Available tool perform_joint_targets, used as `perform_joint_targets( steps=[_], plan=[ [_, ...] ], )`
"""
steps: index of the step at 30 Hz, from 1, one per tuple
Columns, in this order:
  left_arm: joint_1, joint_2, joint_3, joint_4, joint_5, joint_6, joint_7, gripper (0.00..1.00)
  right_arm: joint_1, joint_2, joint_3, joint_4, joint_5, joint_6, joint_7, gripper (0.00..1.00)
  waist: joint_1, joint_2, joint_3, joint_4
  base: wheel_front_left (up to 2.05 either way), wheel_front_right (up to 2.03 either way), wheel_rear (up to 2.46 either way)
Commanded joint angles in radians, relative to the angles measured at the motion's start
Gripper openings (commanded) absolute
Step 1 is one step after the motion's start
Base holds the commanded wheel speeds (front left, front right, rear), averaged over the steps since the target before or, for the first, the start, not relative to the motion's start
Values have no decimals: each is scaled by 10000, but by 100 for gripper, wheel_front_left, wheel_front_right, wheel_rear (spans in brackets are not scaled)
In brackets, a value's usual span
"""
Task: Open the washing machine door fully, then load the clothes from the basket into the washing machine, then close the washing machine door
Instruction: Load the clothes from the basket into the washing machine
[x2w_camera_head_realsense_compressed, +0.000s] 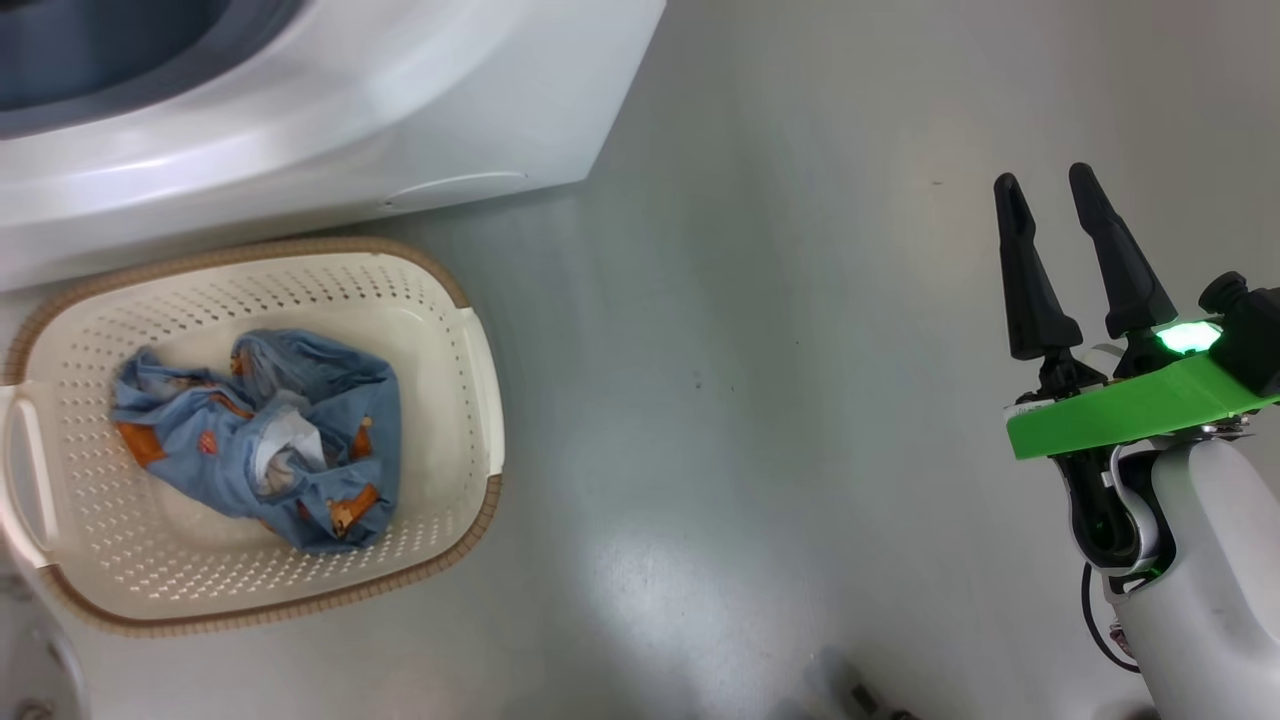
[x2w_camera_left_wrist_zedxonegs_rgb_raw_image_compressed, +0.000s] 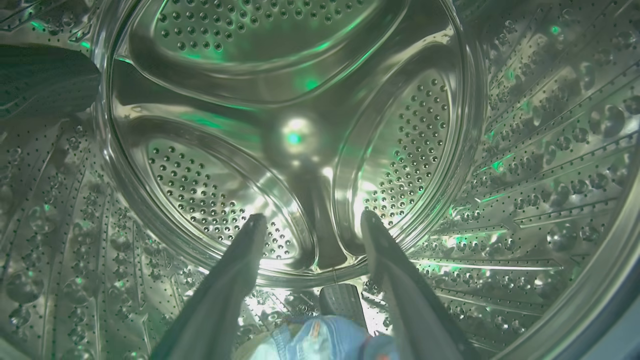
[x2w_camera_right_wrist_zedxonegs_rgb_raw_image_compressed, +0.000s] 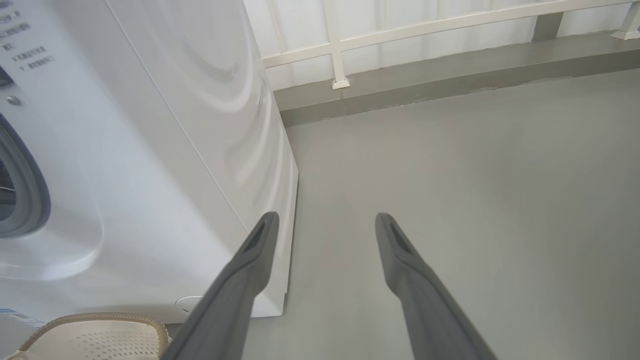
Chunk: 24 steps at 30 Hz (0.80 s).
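The washing machine (x2w_camera_head_realsense_compressed: 300, 130) is the big thing here, a white box along the top left of the head view, its grey gasket (x2w_camera_right_wrist_zedxonegs_rgb_raw_image_compressed: 30, 200) ringing the mouth; inside, the steel drum (x2w_camera_left_wrist_zedxonegs_rgb_raw_image_compressed: 300, 135) gleams with holes and green glints. The grey floor (x2w_camera_head_realsense_compressed: 780, 400) spreads out to the right of it. The basket (x2w_camera_head_realsense_compressed: 420, 300) stands on that floor, just in front of the machine's lower front edge, near its right corner.

In the basket, a blue garment (x2w_camera_head_realsense_compressed: 340, 400) with orange prints lies crumpled across the middle of the bottom, a pale patch showing in its folds, none of it over the rim; it is yet to be loaded. Down at the drum's lower wall, a blue cloth (x2w_camera_left_wrist_zedxonegs_rgb_raw_image_compressed: 320, 340) with a touch of orange shows between the roots of the fingers; whether it rests there or hangs I cannot tell.

The left claw (x2w_camera_left_wrist_zedxonegs_rgb_raw_image_compressed: 314, 217) is deep in the drum, spread wide, with nothing between its tips; the right claw (x2w_camera_head_realsense_compressed: 1043, 178) hangs over bare floor, well apart from the basket, also wide and empty.

The garment looks light, limp and soft; I would expect it to droop and trail once lifted, so a pinch on the bunched ridge near its middle seems better than one on a loose edge, which might snag the rim.
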Motion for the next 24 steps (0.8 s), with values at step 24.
perform_joint_targets(
  steps=[24],
  plan=[
    [3369, -863, 827, -1460, 3, -567, -53, 100, 403, -539, 152, -27, -15, 56, -80, 100, 0, -1, -1408, 734, 0, 0, 0]
  ],
)
